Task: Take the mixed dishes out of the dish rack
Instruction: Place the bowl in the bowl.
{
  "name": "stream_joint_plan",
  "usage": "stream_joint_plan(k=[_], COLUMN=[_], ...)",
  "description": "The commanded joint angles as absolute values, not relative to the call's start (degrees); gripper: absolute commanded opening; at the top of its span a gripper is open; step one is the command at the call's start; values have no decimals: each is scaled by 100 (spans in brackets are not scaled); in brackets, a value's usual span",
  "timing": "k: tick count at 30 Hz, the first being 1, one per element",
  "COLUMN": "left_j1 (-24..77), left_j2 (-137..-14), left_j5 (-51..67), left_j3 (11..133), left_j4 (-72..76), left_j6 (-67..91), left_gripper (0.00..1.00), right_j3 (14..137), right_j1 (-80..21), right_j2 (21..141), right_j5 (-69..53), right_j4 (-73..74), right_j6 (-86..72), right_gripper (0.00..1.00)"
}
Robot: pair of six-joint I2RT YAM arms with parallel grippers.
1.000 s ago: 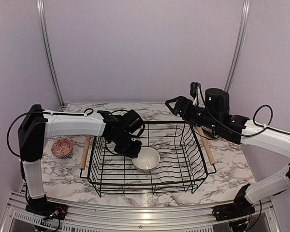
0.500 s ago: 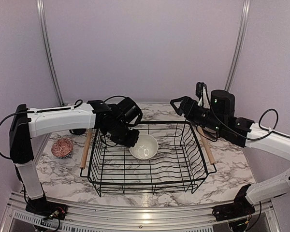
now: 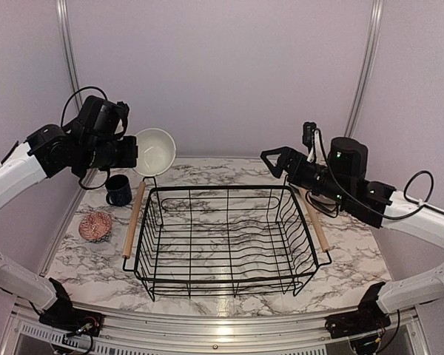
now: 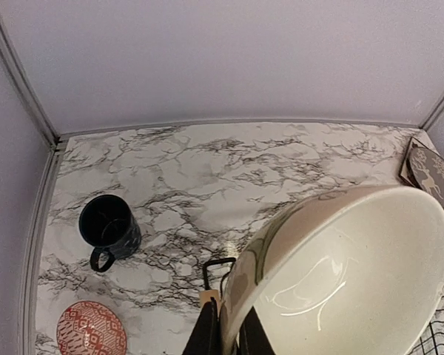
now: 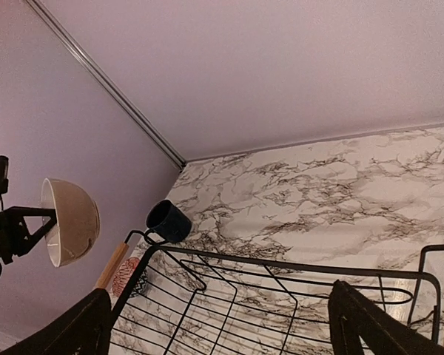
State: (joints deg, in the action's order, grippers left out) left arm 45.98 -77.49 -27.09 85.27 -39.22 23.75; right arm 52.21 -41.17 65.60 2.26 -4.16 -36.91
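1. Top external view:
   - The left gripper (image 3: pixel 135 154) is clamping the rim of a round, glossy beige bowl (image 3: pixel 155 151). It is holding the bowl tilted in the air above the rear left corner of the large rectangular black wire dish rack (image 3: pixel 222 188).
   - The rack is sitting in the middle of the white marble-patterned table (image 3: pixel 355 255), with light wooden rod handles (image 3: pixel 134 220) on both sides.
   - A dark blue mug (image 3: pixel 118 190) is standing upright on the table left of the rack, and a small red-and-white patterned bowl (image 3: pixel 95 225) is lying nearer the camera.
   - The right gripper (image 3: pixel 271 159) is hovering above the rack's rear right corner with its jaws spread wide, holding nothing.

2. Left wrist view:
   - The dark fingers (image 4: pixel 206 334) are pinching the beige bowl (image 4: pixel 348 274) by its rim, and its cream inside is facing the camera.
   - Below, the dark blue mug (image 4: pixel 109 225) and the patterned bowl (image 4: pixel 91 330) are resting on the marble.
   - A grey plate with a white deer motif (image 4: pixel 433 171) is showing at the right edge.

3. Right wrist view:
   - The right gripper (image 5: pixel 222 325) is showing two fingers (image 5: pixel 66 333) set far apart, with nothing between them but the rack (image 5: pixel 281 265) below.
   - Far left, the left gripper (image 5: pixel 15 225) is gripping the beige bowl (image 5: pixel 70 220) aloft.
   - The mug (image 5: pixel 168 220) is standing just beyond the rack's corner.
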Motion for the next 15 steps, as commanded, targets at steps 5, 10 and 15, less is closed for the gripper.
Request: stream_joint_plan(k=[5, 10, 15], left_j1=[2992, 1606, 769], left_j2=[-6535, -6022, -6010], left_j5=[-3317, -2465, -1707], left_j3=[7345, 6627, 5769], left_j4=[-4031, -4118, -4087], left_j6=[2980, 3342, 3864], left_gripper=[0, 0, 0], right_j3=[5549, 5700, 5636], right_j1=[-4090, -4088, -4091], right_j2=[6199, 6077, 5955], right_j5=[596, 858, 947], right_j4=[-33, 178, 193], right_j6=[-2702, -2439, -2480], right_gripper=[98, 99, 98])
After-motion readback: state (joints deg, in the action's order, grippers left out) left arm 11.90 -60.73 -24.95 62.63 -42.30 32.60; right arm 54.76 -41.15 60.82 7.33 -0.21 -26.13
